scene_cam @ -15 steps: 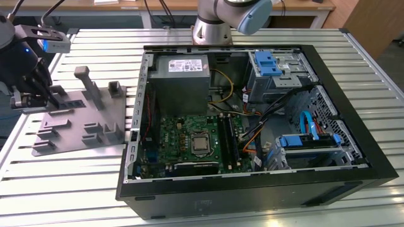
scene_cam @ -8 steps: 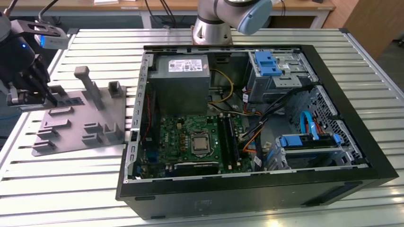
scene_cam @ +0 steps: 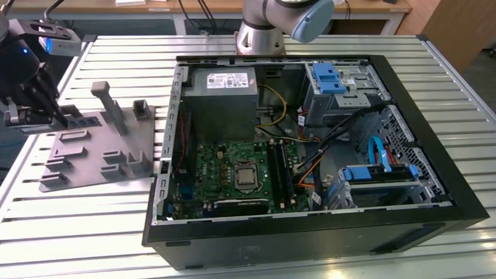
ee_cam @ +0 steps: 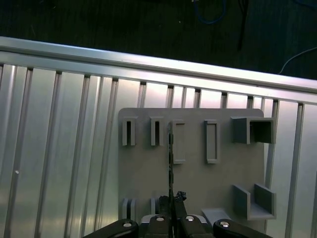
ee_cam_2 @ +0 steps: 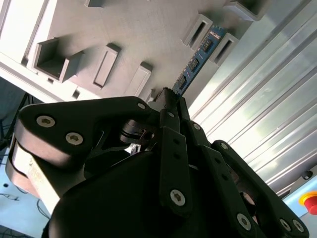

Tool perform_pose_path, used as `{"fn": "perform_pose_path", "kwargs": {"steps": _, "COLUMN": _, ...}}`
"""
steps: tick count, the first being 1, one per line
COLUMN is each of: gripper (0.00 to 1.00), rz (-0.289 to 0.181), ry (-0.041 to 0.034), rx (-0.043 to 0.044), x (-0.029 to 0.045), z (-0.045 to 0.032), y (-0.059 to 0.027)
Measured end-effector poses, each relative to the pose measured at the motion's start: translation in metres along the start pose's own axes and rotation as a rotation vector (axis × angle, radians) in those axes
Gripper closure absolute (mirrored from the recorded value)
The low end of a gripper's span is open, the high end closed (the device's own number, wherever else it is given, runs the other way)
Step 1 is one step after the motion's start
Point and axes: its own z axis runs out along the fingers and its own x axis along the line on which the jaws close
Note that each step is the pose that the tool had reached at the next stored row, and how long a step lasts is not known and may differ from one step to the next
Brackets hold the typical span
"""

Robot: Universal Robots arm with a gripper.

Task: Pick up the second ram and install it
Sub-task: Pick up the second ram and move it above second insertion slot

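Where the gripper (ee_cam_2: 170, 97) shows in the second wrist view, it pinches the second ram (ee_cam_2: 199, 55) near its middle, and one end reaches straight ahead of it over the grey fixture plate (ee_cam_2: 143, 29).

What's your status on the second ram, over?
Hand shut on second ram. Ram at grey fixture plate, outside the computer case. Nothing seen blocking it.

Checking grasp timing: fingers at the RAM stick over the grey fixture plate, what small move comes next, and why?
Probably a straight lift away from the fixture plate. In the second wrist view the fingers look closed on the second ram, which stands on edge with its far end between the plate's slot blocks, so sideways motion could snag it.
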Motion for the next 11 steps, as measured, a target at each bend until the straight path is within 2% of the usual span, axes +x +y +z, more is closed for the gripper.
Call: {"fn": "perform_pose_path", "kwargs": {"steps": 11, "gripper": 0.86, "rz": 0.000, "ry": -0.0016, "rx": 0.0003, "x": -0.0008, "z": -0.0116, "y": 0.0001}}
